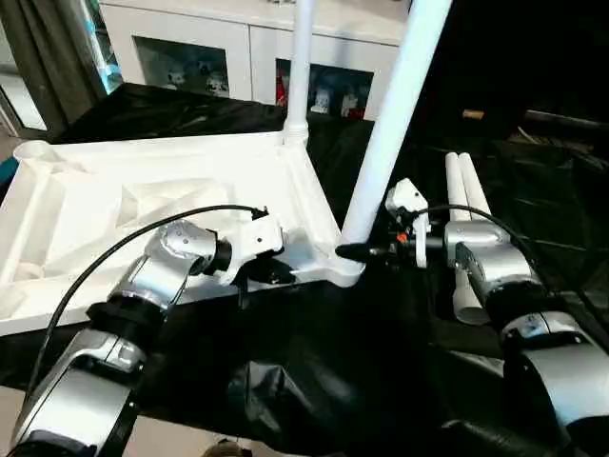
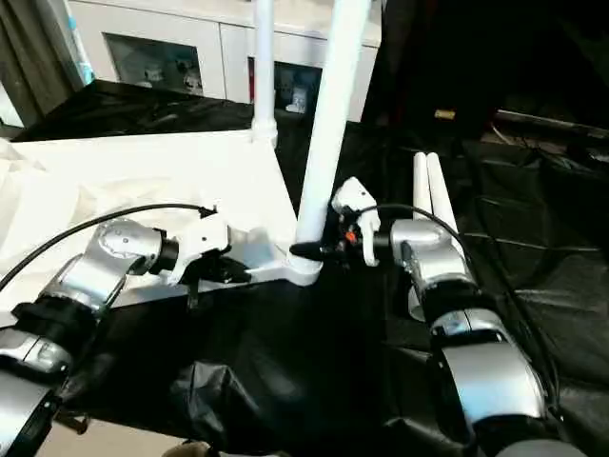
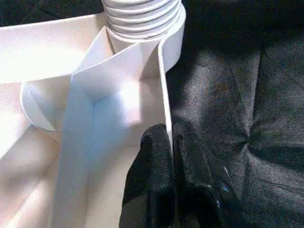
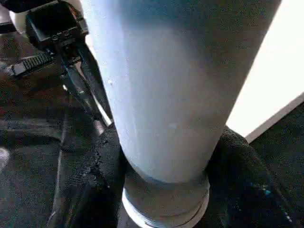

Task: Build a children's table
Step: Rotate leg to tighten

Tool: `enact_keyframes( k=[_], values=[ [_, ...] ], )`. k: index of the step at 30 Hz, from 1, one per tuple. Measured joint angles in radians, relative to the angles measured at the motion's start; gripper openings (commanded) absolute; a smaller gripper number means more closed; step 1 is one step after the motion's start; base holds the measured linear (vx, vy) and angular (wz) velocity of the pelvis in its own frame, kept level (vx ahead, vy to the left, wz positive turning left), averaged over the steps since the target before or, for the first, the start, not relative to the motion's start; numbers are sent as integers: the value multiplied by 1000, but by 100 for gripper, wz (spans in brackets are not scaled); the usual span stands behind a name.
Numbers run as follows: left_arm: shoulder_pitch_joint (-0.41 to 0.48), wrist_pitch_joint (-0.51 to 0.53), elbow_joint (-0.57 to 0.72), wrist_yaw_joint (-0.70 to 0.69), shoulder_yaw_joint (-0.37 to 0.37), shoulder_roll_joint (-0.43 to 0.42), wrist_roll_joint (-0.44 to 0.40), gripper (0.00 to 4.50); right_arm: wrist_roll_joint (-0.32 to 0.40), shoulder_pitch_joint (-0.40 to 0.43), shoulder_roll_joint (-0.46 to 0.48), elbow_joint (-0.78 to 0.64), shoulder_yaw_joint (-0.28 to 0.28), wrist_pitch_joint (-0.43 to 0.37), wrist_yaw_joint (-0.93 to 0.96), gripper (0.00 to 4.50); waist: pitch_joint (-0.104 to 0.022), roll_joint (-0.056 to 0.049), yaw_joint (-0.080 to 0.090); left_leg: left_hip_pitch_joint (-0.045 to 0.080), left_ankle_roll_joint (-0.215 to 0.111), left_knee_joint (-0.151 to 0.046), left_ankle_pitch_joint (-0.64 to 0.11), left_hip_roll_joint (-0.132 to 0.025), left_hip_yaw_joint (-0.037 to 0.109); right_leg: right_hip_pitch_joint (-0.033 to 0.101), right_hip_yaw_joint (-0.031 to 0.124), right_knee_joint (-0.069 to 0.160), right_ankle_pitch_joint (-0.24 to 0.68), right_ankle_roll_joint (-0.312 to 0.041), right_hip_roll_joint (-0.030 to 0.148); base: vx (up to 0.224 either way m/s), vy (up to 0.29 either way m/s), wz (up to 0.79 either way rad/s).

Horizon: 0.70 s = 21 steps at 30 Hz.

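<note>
Black cloth (image 1: 314, 371) under white tabletop (image 1: 238, 43); left gripper (image 3: 169, 142) pinches tabletop (image 1: 143, 200) rim, right gripper (image 4: 161, 156) clasps leg (image 1: 385, 143)

black cloth (image 1: 314, 371) covers the surface; the upturned tabletop (image 1: 86, 209) and two loose legs (image 1: 461, 190) lie on it.

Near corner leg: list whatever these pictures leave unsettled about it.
- Near corner leg: top cut off by the head views' upper edge.
- Its seating depth in the tabletop socket: right gripper covers the base.
- Two spare legs: middles hidden behind the right forearm.
- Left gripper pinches the rim.
</note>
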<state>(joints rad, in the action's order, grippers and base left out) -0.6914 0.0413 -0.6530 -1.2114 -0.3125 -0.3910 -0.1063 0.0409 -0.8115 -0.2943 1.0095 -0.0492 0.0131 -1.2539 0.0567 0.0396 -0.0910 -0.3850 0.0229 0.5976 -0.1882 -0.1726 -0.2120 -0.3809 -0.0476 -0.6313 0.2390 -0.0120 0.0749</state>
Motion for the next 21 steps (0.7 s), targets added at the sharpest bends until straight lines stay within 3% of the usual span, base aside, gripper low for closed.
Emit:
enact_keyframes(
  k=[7,13,17,21],
  values=[
    [-4,-3,-12,9,3,3,-6,0,6,29,15,-25,5,14,38,204,-1,1,0,2,0,0,0,0,0,1,0,-1,0,0,0,0,0,0],
    [-95,112,-153,186,17,100,-44,0,4,15,100,35,50,5,432,202,-1,0,16,19,2,0,0,0,0,15,1,1,-2,-3,1,0,0,0],
    [-186,206,-275,345,30,195,-51,0,8,-39,195,96,114,-26,795,201,2,-4,31,18,2,-2,0,1,1,8,0,7,2,4,1,-26,5,-2],
    [-235,226,-352,442,41,258,-55,0,23,-75,250,133,143,-32,999,200,5,-13,32,18,2,-3,0,1,2,8,1,14,2,3,1,0,0,0]
  ],
)
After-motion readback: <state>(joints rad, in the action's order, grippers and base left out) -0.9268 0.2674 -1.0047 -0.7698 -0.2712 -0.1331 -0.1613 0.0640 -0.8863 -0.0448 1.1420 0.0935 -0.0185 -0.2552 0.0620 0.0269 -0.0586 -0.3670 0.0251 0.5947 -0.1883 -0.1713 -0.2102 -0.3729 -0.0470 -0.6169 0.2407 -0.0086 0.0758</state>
